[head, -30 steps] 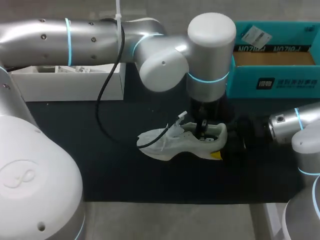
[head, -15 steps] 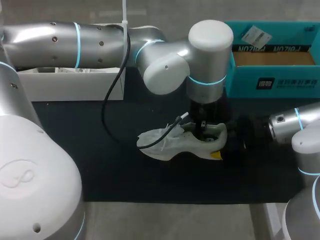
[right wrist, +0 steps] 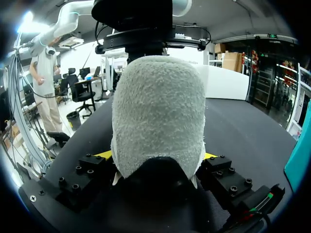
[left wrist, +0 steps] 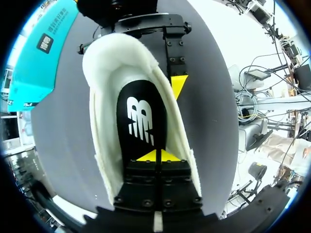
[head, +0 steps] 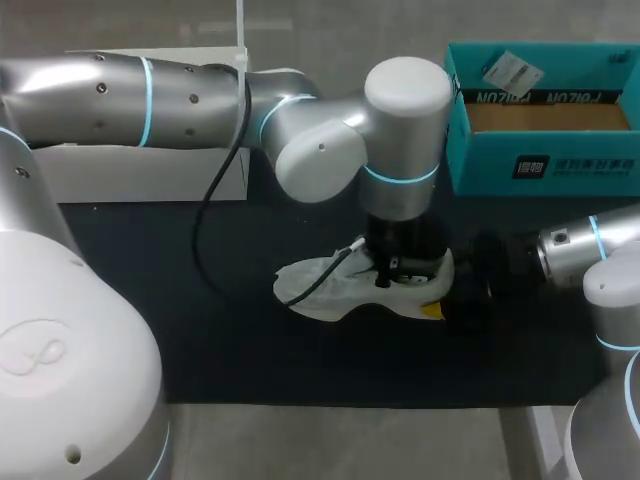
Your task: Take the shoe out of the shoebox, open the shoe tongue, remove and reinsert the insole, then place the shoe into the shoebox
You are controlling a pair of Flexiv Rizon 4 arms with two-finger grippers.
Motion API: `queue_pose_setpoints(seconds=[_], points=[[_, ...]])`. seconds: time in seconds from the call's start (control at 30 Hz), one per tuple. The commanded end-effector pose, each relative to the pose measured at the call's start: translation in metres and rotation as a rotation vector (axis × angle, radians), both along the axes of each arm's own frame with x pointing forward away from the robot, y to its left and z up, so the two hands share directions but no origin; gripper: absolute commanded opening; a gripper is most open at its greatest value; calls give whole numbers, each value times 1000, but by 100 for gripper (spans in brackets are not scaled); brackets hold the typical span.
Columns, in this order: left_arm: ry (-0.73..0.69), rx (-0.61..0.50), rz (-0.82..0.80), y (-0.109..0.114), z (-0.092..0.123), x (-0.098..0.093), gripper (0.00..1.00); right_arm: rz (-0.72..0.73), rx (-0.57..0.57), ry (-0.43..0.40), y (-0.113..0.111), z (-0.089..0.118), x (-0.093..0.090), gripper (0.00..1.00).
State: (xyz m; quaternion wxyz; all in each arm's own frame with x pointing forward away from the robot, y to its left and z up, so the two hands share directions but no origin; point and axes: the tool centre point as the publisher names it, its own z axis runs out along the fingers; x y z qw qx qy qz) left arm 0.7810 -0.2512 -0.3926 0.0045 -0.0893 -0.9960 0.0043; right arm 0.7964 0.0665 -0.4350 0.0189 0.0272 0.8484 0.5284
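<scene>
**Left claw slides along inside the shoe**

Left arm (head: pixel 200 90) has moved a little toward the left side of the table (head: pixel 250 350) and a bit lower than it was a second ago. That took my left claw (left wrist: pixel 156 155) away from the heel and toward the middle of the shoe (head: pixel 325 285). The shoe itself has not moved. My right arm has stayed where it was too.

The shoe lies on its sole near the middle of the table, a bit to the right, with its toe pointing to the left side. The shoebox (head: pixel 540 165) sits open at the far right corner, well apart from the shoe.

My left claw is down inside the shoe. Its two yellow tips are pressed together, right on the black insole (left wrist: pixel 141 121). I cannot tell if it has a pinch of the insole between them or is just touching it.

My right claw (right wrist: pixel 155 158) is squeezing the heel (right wrist: pixel 158 111) from both sides and keeps the shoe from sliding.

I think I am at the insole step. The insole looks flat in the shoe, so it is either not out yet or already back in. I cannot say which. The shoe is not yet in the box.
</scene>
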Motion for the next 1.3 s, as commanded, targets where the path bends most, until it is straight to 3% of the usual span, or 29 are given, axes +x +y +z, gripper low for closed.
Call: queue_pose_setpoints(seconds=[0.03,0.3,0.33,0.4,0.47,0.53,0.63,0.87,1.17,1.3], points=[[3,-11,-2,8,1,-9,0,-2,-2,0,2,-3,0,0],[49,7,-21,7,-5,-15,0,-2,-2,0,2,-3,0,0],[51,10,-23,7,-6,-14,6,-2,-2,0,2,-3,0,0],[53,17,-28,6,-8,-13,30,-2,-2,0,2,-3,0,0],[52,20,-29,5,-9,-13,32,-2,-2,0,2,-3,0,0],[70,26,-47,3,-9,-13,41,-2,-2,0,2,-3,0,0],[85,35,-52,2,-9,-14,43,-2,-2,0,2,-3,0,0],[59,20,-13,-1,-19,-8,31,-2,-2,0,2,-3,0,0],[54,10,-20,-7,-30,-3,41,-2,-2,0,2,-3,0,0],[36,5,3,-6,-39,0,39,-2,-2,0,2,-3,0,0]])
